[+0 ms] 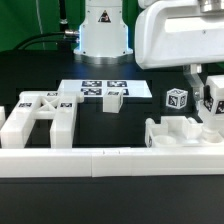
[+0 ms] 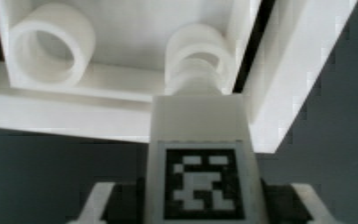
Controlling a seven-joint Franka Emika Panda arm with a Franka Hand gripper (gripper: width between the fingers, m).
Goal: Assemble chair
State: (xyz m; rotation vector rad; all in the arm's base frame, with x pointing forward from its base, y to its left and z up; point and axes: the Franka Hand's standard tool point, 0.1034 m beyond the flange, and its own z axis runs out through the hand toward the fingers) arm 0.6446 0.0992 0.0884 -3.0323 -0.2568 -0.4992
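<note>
Above slab (image 2: pixel 69 105): gripper (image 2: pixel 197 208).
Jaws: narrow gap, clamping tagged post (image 2: pixel 201 130).
Post tip: at slab; contact unclear.

chair parts (image 1: pixel 62 120): white plastic — smooth, matt (printed tags (image 2: pixel 201 180)) | table (image 1: pixel 120 200): black, matt

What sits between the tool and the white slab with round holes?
The tagged square post, held in the tool, fills that stretch, its rounded tip reaching the slab. The wrist view shows it.
</note>
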